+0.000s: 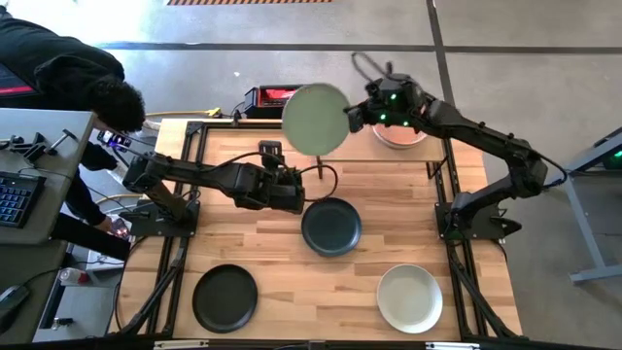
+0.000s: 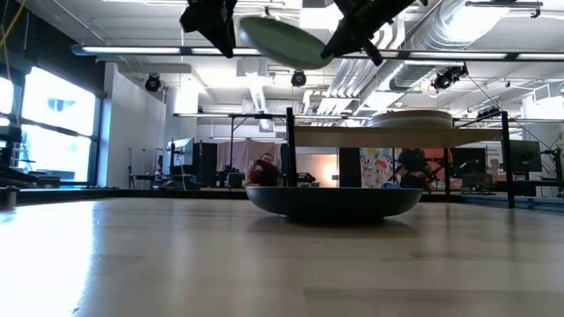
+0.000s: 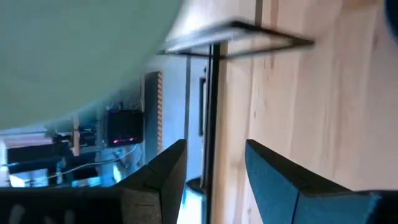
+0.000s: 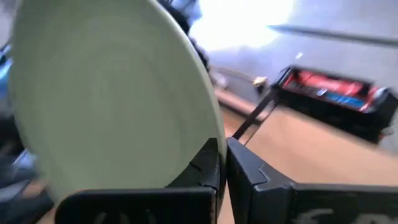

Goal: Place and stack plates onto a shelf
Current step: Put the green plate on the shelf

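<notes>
Right gripper (image 4: 222, 163) clenched on the green plate's (image 1: 316, 119) rim, holding it tilted, high over the shelf's (image 1: 335, 163) left half. A plate stack (image 1: 399, 136) sits on its right half. Plate hangs left of the stack; it likely goes right. Left gripper (image 3: 214, 168) released, empty, just beside the shelf.

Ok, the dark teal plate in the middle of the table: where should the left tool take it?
By the rim. The teal plate lies flat and shallow, so only its raised edge offers a pinch. The left tool is open at the plate's upper-left in the high view, so that near edge, approached from above, looks easiest.
</notes>
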Motion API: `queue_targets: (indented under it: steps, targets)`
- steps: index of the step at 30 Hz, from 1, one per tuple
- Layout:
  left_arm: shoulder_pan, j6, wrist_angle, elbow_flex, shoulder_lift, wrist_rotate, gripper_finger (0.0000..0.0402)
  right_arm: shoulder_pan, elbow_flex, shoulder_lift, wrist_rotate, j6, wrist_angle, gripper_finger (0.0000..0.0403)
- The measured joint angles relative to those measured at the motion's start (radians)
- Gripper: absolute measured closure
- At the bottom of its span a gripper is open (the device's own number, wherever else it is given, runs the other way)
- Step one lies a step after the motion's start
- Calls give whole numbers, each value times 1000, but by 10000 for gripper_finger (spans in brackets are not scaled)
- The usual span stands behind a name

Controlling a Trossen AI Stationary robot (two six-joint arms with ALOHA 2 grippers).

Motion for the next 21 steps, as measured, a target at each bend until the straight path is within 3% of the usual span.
queue_targets:
  steps: [8,16,21]
  targets:
    - [-30,-103,3,0,0,-7,252,-86,0,-75,-10,-27,-67,401]
    - [-39,-321,-1,0,0,-7,252,-155,0,-102,-25,-61,-227,402]
    - [-35,-412,-2,0,0,-7,254,-184,-33,-101,-31,-53,-226,403]
